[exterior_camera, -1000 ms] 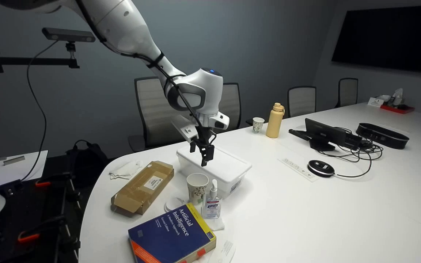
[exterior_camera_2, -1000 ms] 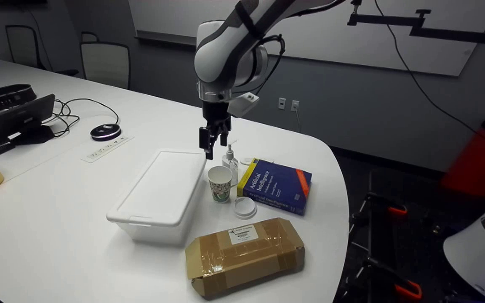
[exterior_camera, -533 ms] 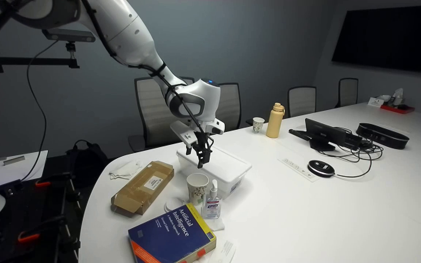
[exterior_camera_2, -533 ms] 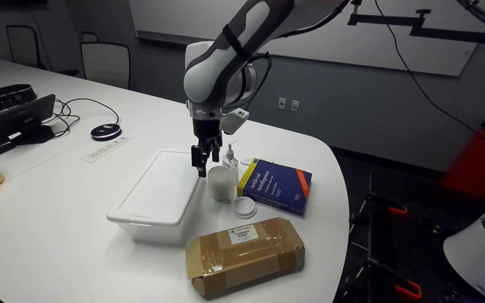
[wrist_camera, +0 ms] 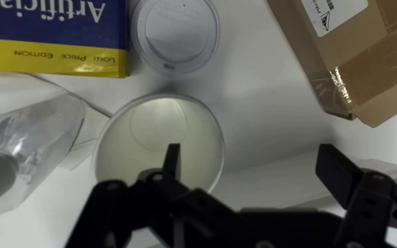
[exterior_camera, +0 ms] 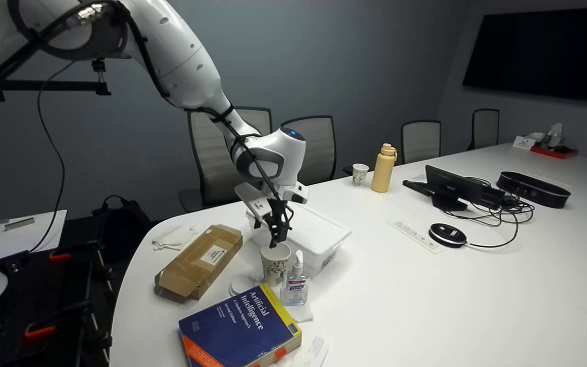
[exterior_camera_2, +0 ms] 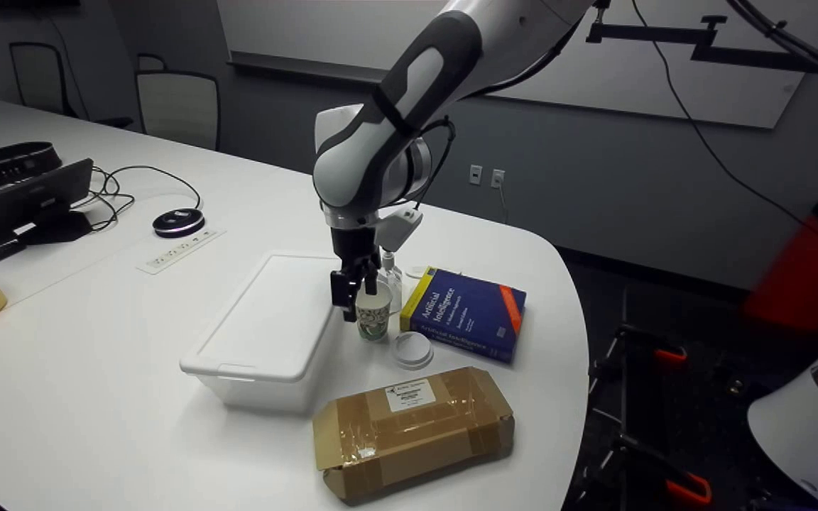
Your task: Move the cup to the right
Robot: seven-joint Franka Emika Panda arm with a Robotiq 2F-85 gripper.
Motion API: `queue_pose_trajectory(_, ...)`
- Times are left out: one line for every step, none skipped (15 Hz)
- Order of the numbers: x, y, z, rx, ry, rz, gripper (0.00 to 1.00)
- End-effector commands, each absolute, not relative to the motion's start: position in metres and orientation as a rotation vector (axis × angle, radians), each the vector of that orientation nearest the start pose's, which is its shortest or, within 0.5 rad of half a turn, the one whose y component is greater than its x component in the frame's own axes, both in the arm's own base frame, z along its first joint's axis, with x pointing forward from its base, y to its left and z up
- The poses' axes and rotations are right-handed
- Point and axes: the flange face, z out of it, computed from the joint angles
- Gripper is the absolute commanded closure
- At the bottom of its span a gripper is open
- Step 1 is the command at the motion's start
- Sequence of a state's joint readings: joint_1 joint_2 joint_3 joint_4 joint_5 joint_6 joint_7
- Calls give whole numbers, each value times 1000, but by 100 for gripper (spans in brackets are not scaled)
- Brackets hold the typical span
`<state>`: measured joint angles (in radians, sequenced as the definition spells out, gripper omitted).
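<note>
The cup (exterior_camera: 275,267) is a whitish paper cup with a faint dark pattern. It stands upright on the table between the white lidded box and the sanitizer bottle, and shows in both exterior views (exterior_camera_2: 373,321). My gripper (exterior_camera_2: 359,301) is open and empty, close above the cup at its rim, on the white box side. In the wrist view I look down into the open cup (wrist_camera: 160,127). One finger of the gripper (wrist_camera: 253,165) overlaps the cup's mouth; the other is well off to the side, towards the white box. I cannot tell whether the finger touches the cup.
The white lidded box (exterior_camera_2: 267,319) is beside the cup. The sanitizer bottle (exterior_camera: 295,289), a blue-and-yellow book (exterior_camera: 240,329), a round white lid (exterior_camera_2: 412,349) and a cardboard box (exterior_camera_2: 412,433) stand close around. A similar cup (exterior_camera: 359,175) and a tan bottle (exterior_camera: 384,169) stand farther off.
My gripper has come down from higher up to the cup's rim, staying open. The cup and the other objects have not moved.
</note>
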<state>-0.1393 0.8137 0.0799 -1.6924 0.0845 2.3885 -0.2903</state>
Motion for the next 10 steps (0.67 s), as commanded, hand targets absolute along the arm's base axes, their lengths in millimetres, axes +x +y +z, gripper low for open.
queue_pose_trajectory(659,-42,106,-3000,-244,143,0)
queue_pose_trajectory(658,-42,102,-2998,-246,147,0)
queue_pose_trajectory(657,-41,99,-2996,-246,154,0)
queue_pose_trajectory(656,-41,96,-2996,-247,162,0)
queue_pose_trajectory(656,-41,93,-2995,-248,165,0)
queue_pose_trajectory(655,-41,91,-2995,-248,169,0)
queue_pose_trajectory(655,-41,89,-2995,-249,173,0)
queue_pose_trajectory(655,-41,87,-2995,-248,175,25)
queue_pose_trajectory(655,-41,86,-2994,-250,179,26)
queue_pose_trajectory(655,-41,86,-2996,-249,180,34)
